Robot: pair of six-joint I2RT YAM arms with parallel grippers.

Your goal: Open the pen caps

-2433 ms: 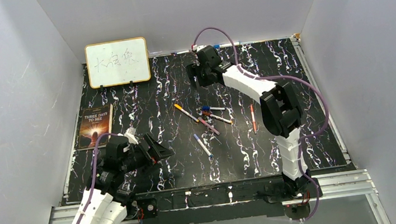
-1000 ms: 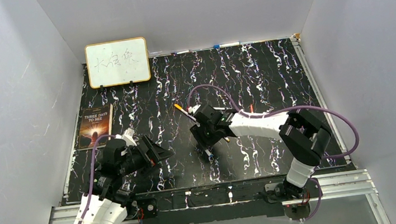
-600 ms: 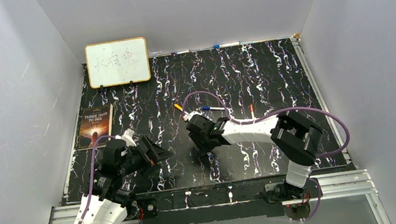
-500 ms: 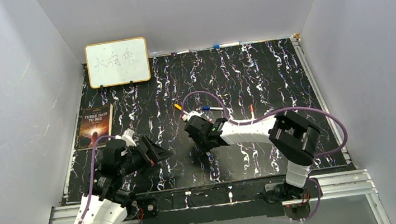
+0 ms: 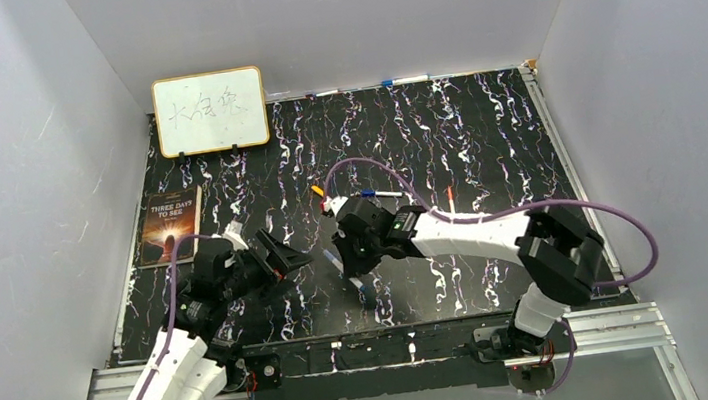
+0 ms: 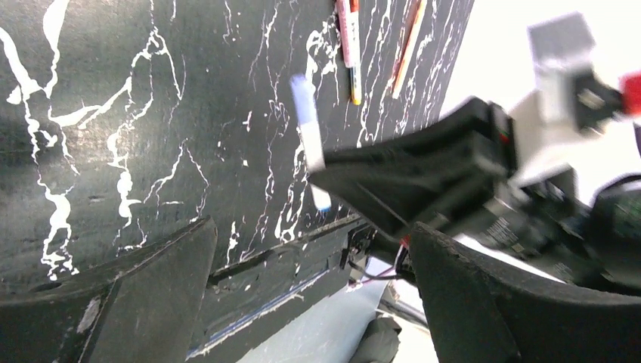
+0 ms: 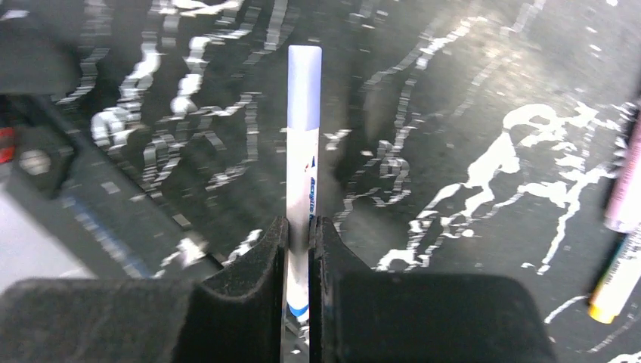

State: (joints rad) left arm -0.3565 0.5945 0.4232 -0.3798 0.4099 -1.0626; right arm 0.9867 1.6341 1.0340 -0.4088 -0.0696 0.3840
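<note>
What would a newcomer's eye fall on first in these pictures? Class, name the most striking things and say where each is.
The right gripper, near the table's front middle, is shut on a white pen whose pale blue cap points toward the left gripper, which stands open just to its left. At the far left corner a whiteboard with writing stands upright.

Soft, even light falls from above in the top view: the pale walls [image 5: 28, 197] glow and the black marbled desk [image 5: 482, 125] stays dark, so shadows barely register on it. The left wrist view burns out to white at its upper right; the left fingers [image 6: 136, 295] loom dark and unfocused, and the pen [image 6: 308, 136] is smeared. In the right wrist view the pen is sharp, the desk behind it streaks with motion blur, and the near right fingers [image 7: 242, 302] are soft.
</note>
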